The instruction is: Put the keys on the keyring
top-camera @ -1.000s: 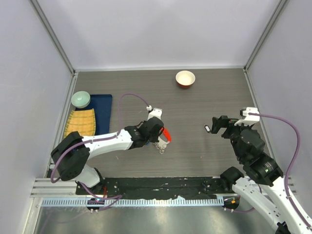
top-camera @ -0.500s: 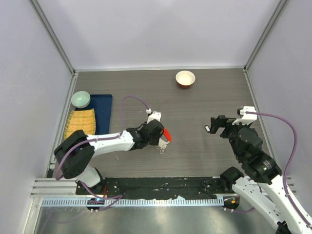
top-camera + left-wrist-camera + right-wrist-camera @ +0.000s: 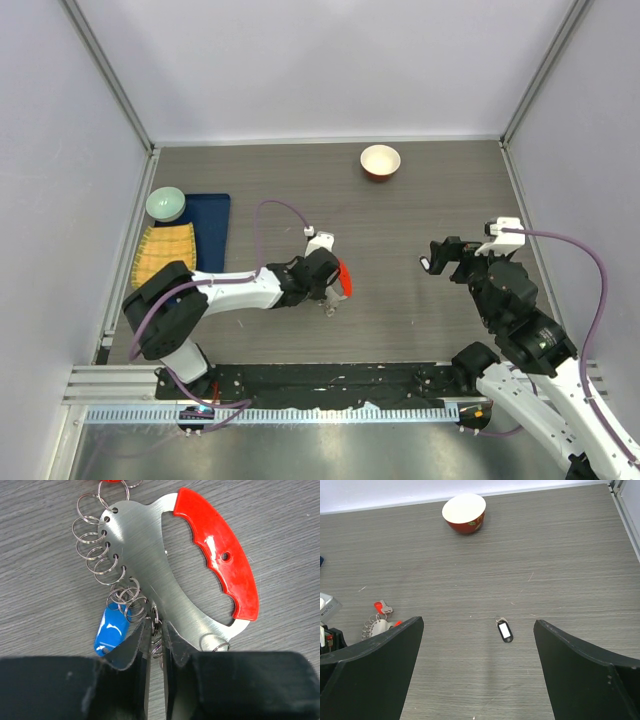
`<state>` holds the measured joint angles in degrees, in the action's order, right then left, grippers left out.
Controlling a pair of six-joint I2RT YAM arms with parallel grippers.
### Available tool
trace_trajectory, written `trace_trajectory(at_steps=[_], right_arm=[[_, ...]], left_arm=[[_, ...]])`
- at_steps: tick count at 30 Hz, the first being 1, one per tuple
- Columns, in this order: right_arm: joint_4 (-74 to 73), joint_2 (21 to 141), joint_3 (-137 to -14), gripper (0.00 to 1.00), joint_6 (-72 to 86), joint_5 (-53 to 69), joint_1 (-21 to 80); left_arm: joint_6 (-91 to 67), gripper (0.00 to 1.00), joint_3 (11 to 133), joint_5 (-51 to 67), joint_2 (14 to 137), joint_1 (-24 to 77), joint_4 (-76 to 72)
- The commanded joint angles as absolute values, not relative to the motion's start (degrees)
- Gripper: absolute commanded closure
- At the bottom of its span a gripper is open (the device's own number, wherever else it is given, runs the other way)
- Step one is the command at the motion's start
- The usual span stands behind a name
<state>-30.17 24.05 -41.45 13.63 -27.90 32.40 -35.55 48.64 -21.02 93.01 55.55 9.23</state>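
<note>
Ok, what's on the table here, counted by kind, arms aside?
Bowls: 2 (red-and-white bowl, green bowl)
Mats: 2 (blue mat, yellow mat)
Keyring: 1
Keys or tags I can make out: 3 (blue tag, red key, black-and-white tag)
Total: 8

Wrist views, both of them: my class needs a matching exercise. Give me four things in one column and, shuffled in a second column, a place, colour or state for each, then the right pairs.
Column one
1. bowl
2. black-and-white key tag
3. blue key tag
4. right gripper

Column two
A. open wide
B. beside the small rings on the keyring
C. lying on its own on the table
D. red outside, white inside

Pairs: 1-D, 2-C, 3-B, 4-A
</note>
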Motion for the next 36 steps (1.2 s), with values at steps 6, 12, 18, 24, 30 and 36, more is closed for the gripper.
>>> trace_trajectory(at_steps=[6, 12, 18, 24, 30, 36], right_arm=[[-27.69, 25.49, -41.84, 0.00, 12.57, -25.49, 32.61], [-26.54, 27.33, -41.66, 0.00, 12.30, -18.82, 32.61], [-25.05, 29.44, -41.66, 0.00, 11.51, -10.82, 32.61], [-21.54, 30.41, -40.87, 0.00, 10.81, 3.82, 32.61], [-14.86, 30.67, -36.48, 0.00, 12.56, 15.10, 32.61], [-5.20, 31.90, -30.68, 0.01, 13.80, 23.46, 32.61]], left_arm=[[-33.58, 0.93, 48.43, -22.24, 89.66, 55.81, 7.65], [-28.49, 1.00, 45.44, -20.83, 85.70, 55.72, 3.79], [-24.26, 1.00, 40.88, -17.41, 81.30, 55.72, -2.61], [-16.27, 1.00, 32.27, -12.31, 74.29, 55.72, -17.01], [-7.32, 1.00, 22.95, -4.94, 66.55, 55.63, -33.10], [-3.96, 1.00, 17.58, -0.18, 64.51, 55.63, -42.52]])
